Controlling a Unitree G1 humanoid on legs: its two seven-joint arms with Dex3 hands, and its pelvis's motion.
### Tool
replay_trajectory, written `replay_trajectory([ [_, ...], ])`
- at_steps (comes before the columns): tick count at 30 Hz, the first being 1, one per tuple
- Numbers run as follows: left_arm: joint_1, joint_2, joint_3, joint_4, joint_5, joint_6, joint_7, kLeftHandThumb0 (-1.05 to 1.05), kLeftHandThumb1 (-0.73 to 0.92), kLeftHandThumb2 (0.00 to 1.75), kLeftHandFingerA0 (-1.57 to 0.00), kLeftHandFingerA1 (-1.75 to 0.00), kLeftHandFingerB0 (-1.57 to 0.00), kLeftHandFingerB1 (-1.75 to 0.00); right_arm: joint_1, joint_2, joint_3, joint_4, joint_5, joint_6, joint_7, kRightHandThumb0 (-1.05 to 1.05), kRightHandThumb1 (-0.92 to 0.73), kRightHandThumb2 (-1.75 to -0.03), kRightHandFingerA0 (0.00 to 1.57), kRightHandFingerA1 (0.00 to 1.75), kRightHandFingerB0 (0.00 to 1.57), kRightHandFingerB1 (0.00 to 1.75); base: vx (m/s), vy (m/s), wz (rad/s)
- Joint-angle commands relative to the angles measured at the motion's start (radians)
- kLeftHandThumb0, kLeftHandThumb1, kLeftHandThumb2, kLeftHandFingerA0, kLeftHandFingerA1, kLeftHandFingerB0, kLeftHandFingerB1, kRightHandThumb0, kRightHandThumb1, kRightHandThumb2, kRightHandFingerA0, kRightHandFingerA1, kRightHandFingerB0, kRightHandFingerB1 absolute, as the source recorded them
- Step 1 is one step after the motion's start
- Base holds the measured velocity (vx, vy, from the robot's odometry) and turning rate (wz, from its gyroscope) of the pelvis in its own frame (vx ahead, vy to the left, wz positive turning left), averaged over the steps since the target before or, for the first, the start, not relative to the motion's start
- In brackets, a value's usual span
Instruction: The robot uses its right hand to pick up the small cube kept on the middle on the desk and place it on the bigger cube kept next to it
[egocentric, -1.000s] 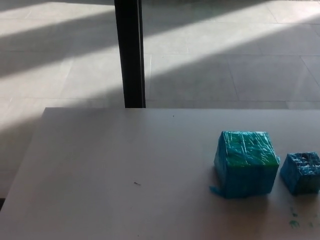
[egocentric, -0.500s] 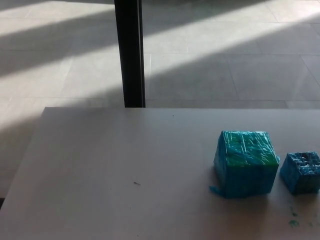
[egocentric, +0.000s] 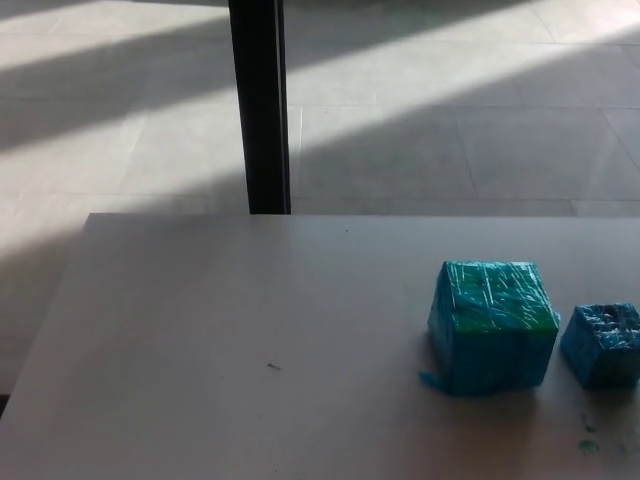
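No robot hand is seen anywhere in the head view, so the state of the fingers of either hand cannot be told, and nothing is shown to be held. The small cube (egocentric: 601, 344) is found at the right edge of the frame, resting on the desk (egocentric: 250, 330), wrapped in blue film, with its right side cut off by the picture border. The bigger cube (egocentric: 492, 324) is set just to its left, close beside it with a narrow gap visible between the two; both stand upright and squarely on the surface. No long axis is presented by the small cube, its faces being roughly equal. Since it lies at the far right of the frame, the side from which the right arm enters, the right hand is judged the nearer. The pick-up is judged not yet begun. A dark post (egocentric: 260, 105) stands beyond the desk at upper centre, well apart from both cubes.
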Motion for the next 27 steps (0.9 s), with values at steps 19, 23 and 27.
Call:
replay_trajectory([
  [19,0.0,0.028,-0.003,0.016,-0.015,0.017,-0.006,-0.98,0.73,1.16,-0.43,-0.68,-0.36,-0.53,-0.237,-0.109,0.445,0.182,-0.35,0.082,0.255,-0.61,-0.34,-0.61,0.0,0.04,0.03,0.0,0.0,0.0,0.0],
  [23,-0.004,0.032,-0.014,0.004,-0.007,0.031,0.001,-1.02,0.92,0.72,-0.43,-0.61,-0.42,-0.43,-0.275,-0.07,0.485,0.243,-0.388,0.07,0.235,-0.58,-0.37,-0.62,0.0,0.0,0.09,0.05,0.0,0.0,0.0],
  [27,-0.023,0.033,-0.016,0.038,-0.008,0.026,0.003,-1.0,0.76,1.19,-0.46,-0.68,-0.32,-0.5,-0.285,0.001,0.485,0.308,-0.429,0.021,0.146,-0.59,-0.38,-0.61,0.0,0.0,0.0,0.0,0.0,0.0,0.0],
])
